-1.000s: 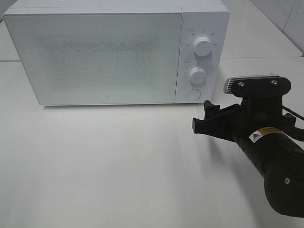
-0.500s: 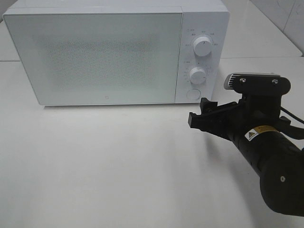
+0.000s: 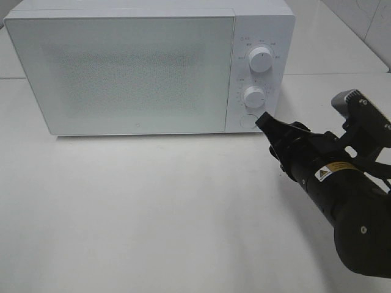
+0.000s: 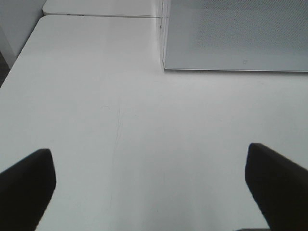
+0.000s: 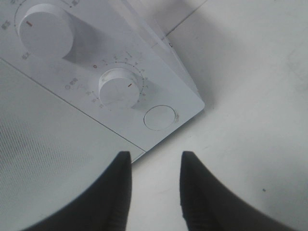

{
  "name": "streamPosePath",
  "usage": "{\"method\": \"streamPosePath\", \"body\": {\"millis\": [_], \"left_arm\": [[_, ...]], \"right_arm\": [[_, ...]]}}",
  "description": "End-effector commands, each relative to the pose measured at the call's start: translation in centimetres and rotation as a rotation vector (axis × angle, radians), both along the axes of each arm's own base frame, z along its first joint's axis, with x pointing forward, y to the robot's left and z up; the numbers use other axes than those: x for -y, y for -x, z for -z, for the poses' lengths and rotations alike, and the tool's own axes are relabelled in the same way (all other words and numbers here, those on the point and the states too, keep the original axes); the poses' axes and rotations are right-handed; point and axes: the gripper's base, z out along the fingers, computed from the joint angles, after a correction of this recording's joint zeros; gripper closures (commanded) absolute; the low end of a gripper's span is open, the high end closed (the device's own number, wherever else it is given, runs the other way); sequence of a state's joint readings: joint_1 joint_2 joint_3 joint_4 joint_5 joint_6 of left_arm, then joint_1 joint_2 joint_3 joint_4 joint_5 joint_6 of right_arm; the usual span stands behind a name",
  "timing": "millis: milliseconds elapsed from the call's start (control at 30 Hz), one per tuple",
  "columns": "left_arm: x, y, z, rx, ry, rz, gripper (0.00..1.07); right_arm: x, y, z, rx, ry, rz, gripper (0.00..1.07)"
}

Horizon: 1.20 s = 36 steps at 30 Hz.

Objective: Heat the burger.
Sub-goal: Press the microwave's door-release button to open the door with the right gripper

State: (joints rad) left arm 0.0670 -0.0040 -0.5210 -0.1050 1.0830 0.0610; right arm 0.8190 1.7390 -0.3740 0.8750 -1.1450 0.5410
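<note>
The burger is out of view in every frame. A white microwave (image 3: 134,67) stands at the back of the table with its door shut. My right gripper (image 3: 267,121) is turned on its side, and its tips are just in front of the round button (image 3: 247,121) at the bottom of the control panel. In the right wrist view the gripper (image 5: 155,161) has a narrow gap with nothing in it, just short of the button (image 5: 160,117). My left gripper (image 4: 149,168) is wide open and empty over bare table, with the microwave's corner (image 4: 231,33) ahead of it.
The control panel has an upper knob (image 3: 261,59) and a lower knob (image 3: 254,96) above the button. The white table (image 3: 153,201) spreads out in front of the microwave. A table seam runs behind it.
My right gripper has rolled from level onto its side. It has stayed in nearly the same place, near the microwave's round button.
</note>
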Motion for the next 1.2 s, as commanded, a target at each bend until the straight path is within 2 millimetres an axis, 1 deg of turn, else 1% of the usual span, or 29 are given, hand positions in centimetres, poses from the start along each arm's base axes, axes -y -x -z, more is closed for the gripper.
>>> {"method": "streamPosePath", "body": {"millis": [33, 100, 133, 200, 300, 367, 467, 500, 667, 833, 900, 1200], "left_arm": [[0.0, 0.0, 0.0, 0.012, 0.006, -0.001, 0.07], [0.0, 0.0, 0.0, 0.012, 0.006, -0.001, 0.07], [0.0, 0.0, 0.0, 0.012, 0.006, -0.001, 0.07], [0.0, 0.0, 0.0, 0.012, 0.006, -0.001, 0.07], [0.0, 0.0, 0.0, 0.012, 0.006, -0.001, 0.07], [0.0, 0.0, 0.0, 0.012, 0.006, -0.001, 0.07], [0.0, 0.0, 0.0, 0.012, 0.006, -0.001, 0.07], [0.0, 0.0, 0.0, 0.012, 0.006, -0.001, 0.07], [0.0, 0.0, 0.0, 0.012, 0.006, -0.001, 0.07], [0.0, 0.0, 0.0, 0.012, 0.006, -0.001, 0.07], [0.0, 0.0, 0.0, 0.012, 0.006, -0.001, 0.07], [0.0, 0.0, 0.0, 0.012, 0.006, -0.001, 0.07]], "right_arm": [[-0.3, -0.1, -0.1, -0.013, -0.143, 0.039, 0.81], [-0.4, 0.0, 0.1, -0.051, -0.336, 0.103, 0.88], [-0.4, 0.0, 0.1, -0.051, -0.336, 0.103, 0.88], [-0.4, 0.1, 0.4, -0.084, -0.469, 0.147, 0.92], [-0.5, 0.1, 0.4, -0.091, -0.511, 0.163, 0.92], [-0.5, 0.3, 0.7, -0.135, -0.640, 0.216, 0.99], [-0.5, 0.3, 0.7, -0.144, -0.663, 0.227, 1.02], [-0.6, 0.3, 0.8, -0.148, -0.685, 0.236, 1.07], [-0.6, 0.1, 0.7, -0.142, -0.702, 0.248, 1.07], [-0.5, -0.6, 0.5, -0.125, -0.701, 0.251, 1.07], [-0.7, -1.8, 1.0, -0.121, -0.691, 0.249, 1.07], [-2.3, -3.6, 2.4, -0.137, -0.737, 0.252, 1.07]]}}
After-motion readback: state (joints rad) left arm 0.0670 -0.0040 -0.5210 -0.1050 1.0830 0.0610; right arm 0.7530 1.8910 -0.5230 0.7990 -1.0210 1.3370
